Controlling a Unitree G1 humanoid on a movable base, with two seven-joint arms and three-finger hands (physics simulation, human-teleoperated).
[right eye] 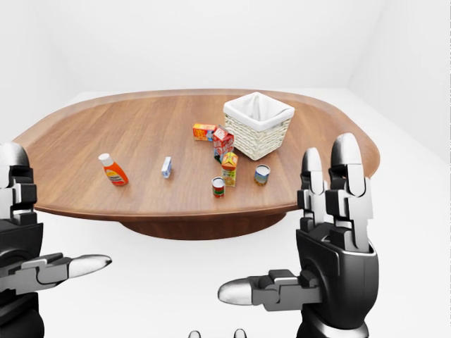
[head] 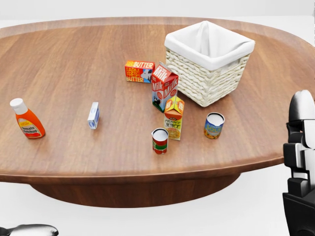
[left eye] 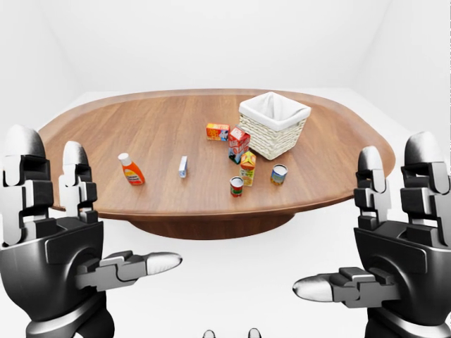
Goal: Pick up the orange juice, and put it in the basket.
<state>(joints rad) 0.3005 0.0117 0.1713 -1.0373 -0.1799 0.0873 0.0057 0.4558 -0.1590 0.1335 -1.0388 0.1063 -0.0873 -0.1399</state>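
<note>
The orange juice carton (head: 173,118) stands upright on the wooden table (head: 74,64), just below the milk carton (head: 164,86) in the head view. The white-lined wicker basket (head: 209,73) sits up and to the right of it, with nothing showing inside. Both hands are held up short of the table, palms inward, fingers spread and holding nothing. My left hand (left eye: 99,211) fills the left-eye view's lower left. My right hand (right eye: 289,225) fills the right-eye view's lower right. Neither hand touches anything.
A red can (head: 159,141) stands at the juice's lower left and a blue-yellow can (head: 214,125) to its right. A butter box (head: 139,71), a small blue-white box (head: 93,115) and a ketchup bottle (head: 27,119) lie further left.
</note>
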